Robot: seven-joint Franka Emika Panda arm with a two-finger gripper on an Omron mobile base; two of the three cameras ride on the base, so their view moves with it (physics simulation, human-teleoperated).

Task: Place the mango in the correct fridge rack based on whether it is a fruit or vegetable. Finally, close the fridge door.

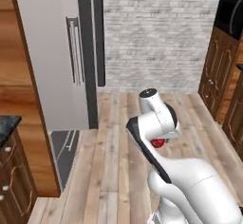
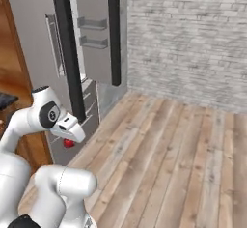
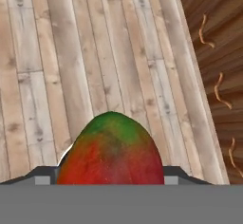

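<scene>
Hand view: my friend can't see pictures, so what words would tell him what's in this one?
A red mango with a green top sits close up at the bottom of the view, held in the gripper between its dark fingertips. Behind it lie pale wooden floorboards, with dark brown wood along the right side.

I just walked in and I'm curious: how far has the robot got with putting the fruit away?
Picked up: the mango sits in the pincer, held over the wooden floor. The fridge stands to the left with both its doors swung open. Left: setting the mango on a rack, then closing the fridge.
</scene>
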